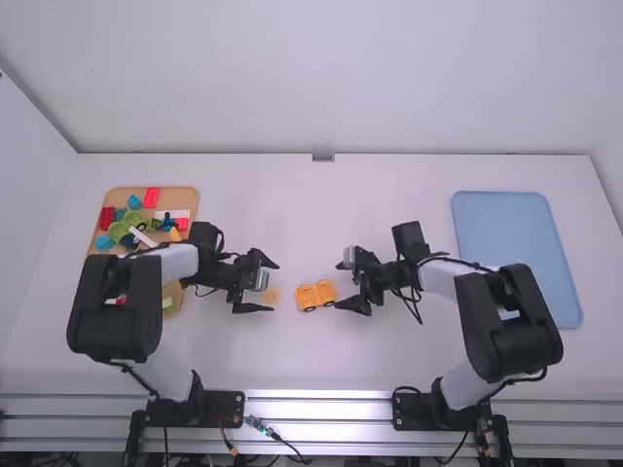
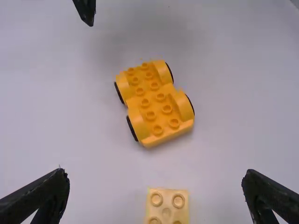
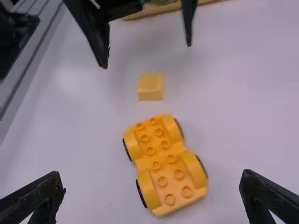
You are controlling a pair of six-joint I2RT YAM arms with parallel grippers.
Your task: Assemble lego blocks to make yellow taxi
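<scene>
One wheeled chassis (image 2: 152, 106), one loose block (image 2: 167, 205): left claw (image 1: 275, 286), right claw (image 1: 338, 286) both spread.

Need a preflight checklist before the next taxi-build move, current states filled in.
1. Left gripper open: ok.
2. Right gripper open: ok.
3. Yellow-orange plastic wheeled base upright, studs up: ok.
4. Small pale yellow plastic block studs up on the white table: ok.
5. Block attached to base: not ok, they sit apart.
6. Next piece from the tan tray of mixed blocks chosen: cannot tell.
</scene>
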